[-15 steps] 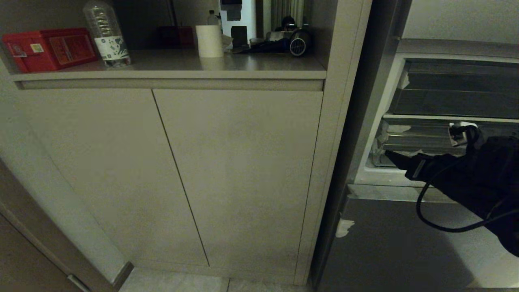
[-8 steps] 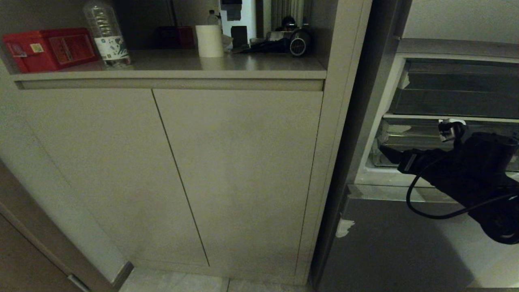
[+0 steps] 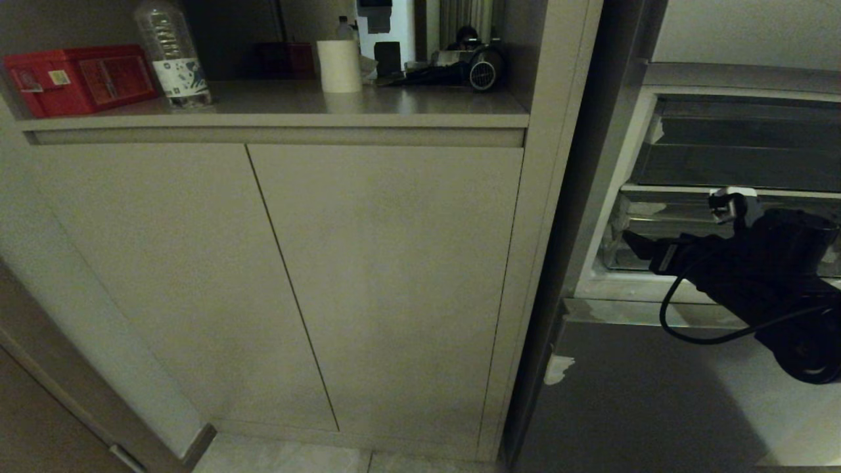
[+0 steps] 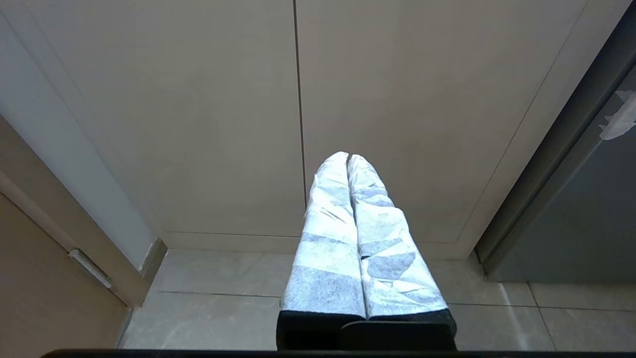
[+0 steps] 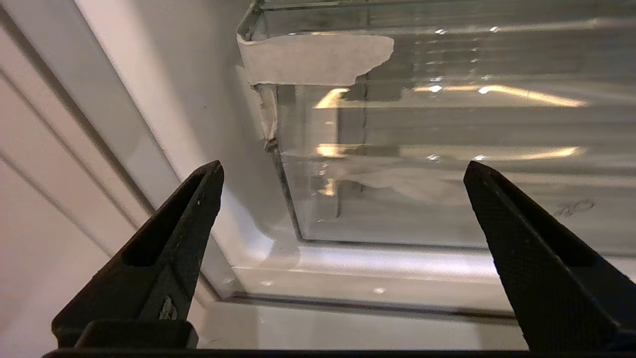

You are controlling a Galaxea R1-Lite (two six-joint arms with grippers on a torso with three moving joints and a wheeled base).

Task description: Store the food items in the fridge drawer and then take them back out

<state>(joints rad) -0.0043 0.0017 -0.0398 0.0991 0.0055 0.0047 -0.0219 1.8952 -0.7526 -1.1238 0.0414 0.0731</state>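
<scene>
The right end effector (image 5: pixel 343 214) is spread wide and empty just before the closed fridge drawer (image 5: pixel 447 164), presumably so its front can be grasped. No food items are seen. The left end effector (image 4: pixel 350 164) is pressed shut, parked low.

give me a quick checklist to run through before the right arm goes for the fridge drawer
1. Right gripper open and empty: ok, fingers spread wide, nothing between them.
2. Gripper facing the fridge drawer: ok, aimed at its clear front near one corner.
3. Drawer pulled out: not ok, its front sits back inside the fridge.
4. Fingers touching the drawer: cannot tell, probably a gap.
5. Food items located: cannot tell, none visible in any view.
6. Left gripper out of the way: ok, shut, hanging before the cabinet doors.
</scene>
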